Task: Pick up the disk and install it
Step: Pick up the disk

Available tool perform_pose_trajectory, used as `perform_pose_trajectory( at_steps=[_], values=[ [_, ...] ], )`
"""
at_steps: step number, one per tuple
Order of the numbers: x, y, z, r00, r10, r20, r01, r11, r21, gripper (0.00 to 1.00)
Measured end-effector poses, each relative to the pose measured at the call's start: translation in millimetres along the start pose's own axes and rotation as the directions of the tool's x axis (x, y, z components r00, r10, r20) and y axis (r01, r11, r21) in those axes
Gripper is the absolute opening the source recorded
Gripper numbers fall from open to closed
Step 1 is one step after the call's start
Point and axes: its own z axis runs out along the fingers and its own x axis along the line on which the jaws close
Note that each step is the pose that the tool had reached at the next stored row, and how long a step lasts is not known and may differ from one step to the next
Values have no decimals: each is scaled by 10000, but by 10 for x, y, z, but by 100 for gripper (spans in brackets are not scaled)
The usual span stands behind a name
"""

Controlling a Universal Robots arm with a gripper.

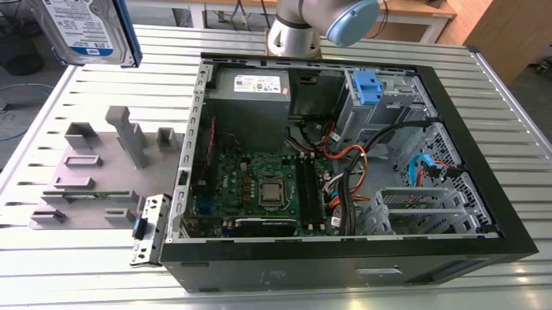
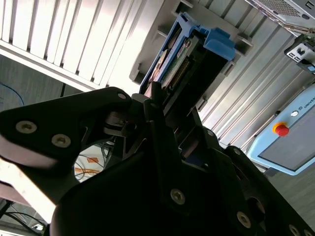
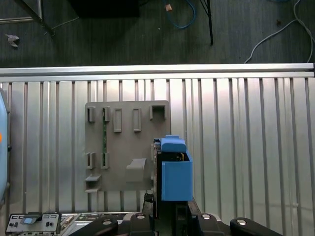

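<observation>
Gripper (image 2: 172,105) clamped shut on the disk (image 2: 183,54), a finger on either side, per second wrist view. Contact pts mostly hidden behind the black gripper body. First wrist view: disk (image 3: 174,169) seen edge-on w/ blue rail toward cam, held in air over one edge of the grey fixture plate (image 3: 123,147); near end hidden by gripper (image 3: 172,216). Exterior view: disk (image 1: 86,29) raised clear of fixture plate (image 1: 103,177), label side showing, upper part cut off by frame. Open PC case (image 1: 302,265) just beside the plate.
</observation>
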Motion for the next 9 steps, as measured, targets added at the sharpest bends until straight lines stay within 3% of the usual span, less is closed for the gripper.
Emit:
perform_pose_trajectory(
  at_steps=[9],
  values=[
    [-6,-151,-6,10000,0,0,0,10000,0,35]
  ],
)
